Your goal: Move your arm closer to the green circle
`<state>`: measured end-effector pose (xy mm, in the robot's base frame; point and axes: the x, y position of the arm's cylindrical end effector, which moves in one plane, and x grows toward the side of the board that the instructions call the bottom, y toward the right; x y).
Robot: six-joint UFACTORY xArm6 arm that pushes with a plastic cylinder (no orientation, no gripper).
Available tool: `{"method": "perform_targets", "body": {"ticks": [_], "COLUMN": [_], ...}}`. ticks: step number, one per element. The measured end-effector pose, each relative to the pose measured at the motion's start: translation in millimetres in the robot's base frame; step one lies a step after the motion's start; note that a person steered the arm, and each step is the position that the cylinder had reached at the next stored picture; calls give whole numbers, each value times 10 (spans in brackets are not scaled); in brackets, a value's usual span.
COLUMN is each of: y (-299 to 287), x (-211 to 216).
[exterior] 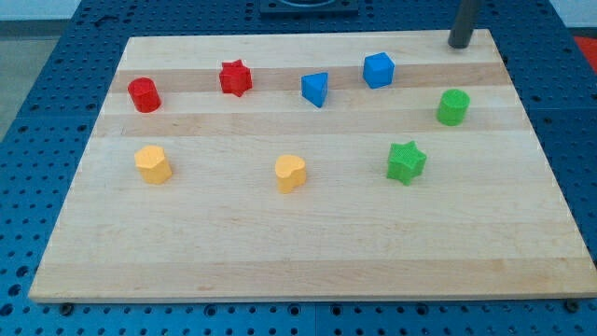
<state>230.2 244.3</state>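
Observation:
The green circle [453,107] is a short green cylinder standing near the board's right edge, in the upper part of the view. My tip [459,44] is at the board's top edge, straight above the green circle in the view and well apart from it. A green star [406,162] lies below and left of the green circle. A blue cube [378,70] sits left of my tip.
On the wooden board [298,243] also stand a blue triangular block [315,90], a red star [235,77], a red cylinder [145,95], a yellow hexagonal block [152,164] and a yellow heart [290,174]. Blue perforated table surrounds the board.

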Motion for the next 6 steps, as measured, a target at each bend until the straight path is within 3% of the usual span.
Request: {"method": "perform_targets", "body": {"ticks": [4,6], "y": [80,-362], "x": [1137,1312]}}
